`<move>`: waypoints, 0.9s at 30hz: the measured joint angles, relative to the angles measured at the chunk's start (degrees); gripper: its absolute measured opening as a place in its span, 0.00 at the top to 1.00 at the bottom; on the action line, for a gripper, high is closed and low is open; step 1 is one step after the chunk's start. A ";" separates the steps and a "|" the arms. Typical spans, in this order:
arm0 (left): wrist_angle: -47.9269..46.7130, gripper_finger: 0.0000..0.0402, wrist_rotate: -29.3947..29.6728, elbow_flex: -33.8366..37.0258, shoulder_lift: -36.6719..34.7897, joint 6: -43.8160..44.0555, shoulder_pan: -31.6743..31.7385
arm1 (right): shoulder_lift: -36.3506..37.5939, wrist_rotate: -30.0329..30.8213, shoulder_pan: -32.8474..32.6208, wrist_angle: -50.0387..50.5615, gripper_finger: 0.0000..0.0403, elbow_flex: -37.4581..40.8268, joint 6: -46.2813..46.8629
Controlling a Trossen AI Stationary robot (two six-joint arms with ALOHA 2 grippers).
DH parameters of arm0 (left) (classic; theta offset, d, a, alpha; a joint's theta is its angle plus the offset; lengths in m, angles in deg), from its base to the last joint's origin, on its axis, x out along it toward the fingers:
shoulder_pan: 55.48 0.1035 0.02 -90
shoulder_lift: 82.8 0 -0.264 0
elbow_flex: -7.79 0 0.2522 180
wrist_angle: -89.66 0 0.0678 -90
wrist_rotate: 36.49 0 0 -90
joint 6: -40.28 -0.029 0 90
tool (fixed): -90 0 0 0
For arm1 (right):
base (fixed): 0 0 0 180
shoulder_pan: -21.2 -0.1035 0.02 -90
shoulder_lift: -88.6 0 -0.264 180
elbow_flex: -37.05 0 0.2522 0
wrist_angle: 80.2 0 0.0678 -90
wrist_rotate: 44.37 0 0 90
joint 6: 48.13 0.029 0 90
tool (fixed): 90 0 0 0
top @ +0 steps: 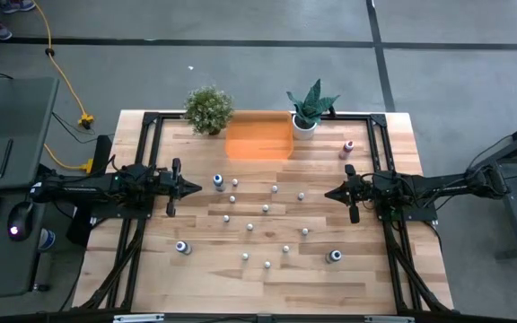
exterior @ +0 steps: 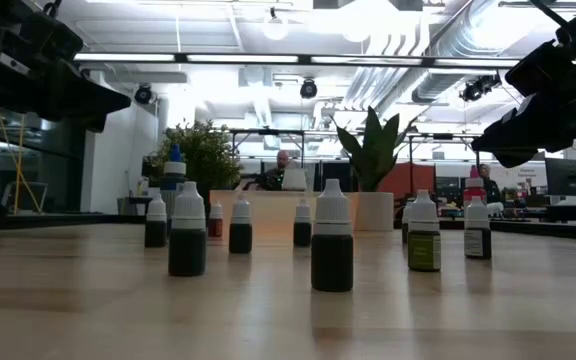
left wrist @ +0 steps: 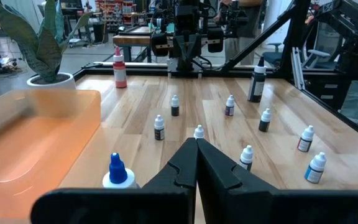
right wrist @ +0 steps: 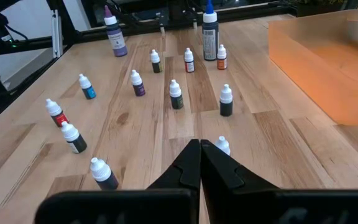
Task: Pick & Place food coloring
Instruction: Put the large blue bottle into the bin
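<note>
Several tiny white-capped food coloring bottles [top: 249,228] stand upright on their bases, scattered over the middle of the wooden table [top: 375,287]. Larger ones stand among them: a blue-capped one [top: 218,182] just ahead of my left gripper, a pink one [top: 348,148] at the far right, and two near the front [top: 182,248] [top: 334,257]. My left gripper [top: 196,187] hovers shut at the table's left, pointing right. My right gripper [top: 328,193] hovers shut at the table's right, pointing left. Neither holds anything; their wrist views show the shut fingertips [left wrist: 196,142] [right wrist: 199,144] above the bottles.
An orange tray [top: 258,139] lies at the far middle of the table, between a bushy potted plant [top: 209,109] and a broad-leaved plant in a white pot [top: 310,112]. Black frame rails [top: 142,224] run along both sides. A desk [top: 7,179] stands left of the table.
</note>
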 joint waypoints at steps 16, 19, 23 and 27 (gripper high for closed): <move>-0.09 1.00 0.76 0.00 0.05 23.97 0.00 | 0.00 0.00 -0.01 0.00 1.00 -0.01 0.00; -0.04 1.00 0.16 0.00 0.06 23.96 0.00 | 0.00 0.00 0.00 0.00 1.00 -0.02 0.00; -0.04 1.00 0.15 0.00 0.05 23.84 0.00 | 0.02 0.00 -0.01 0.00 1.00 -0.02 0.00; -0.04 1.00 0.14 0.00 0.05 23.44 0.00 | 0.02 0.02 -0.02 0.00 1.00 -0.02 0.00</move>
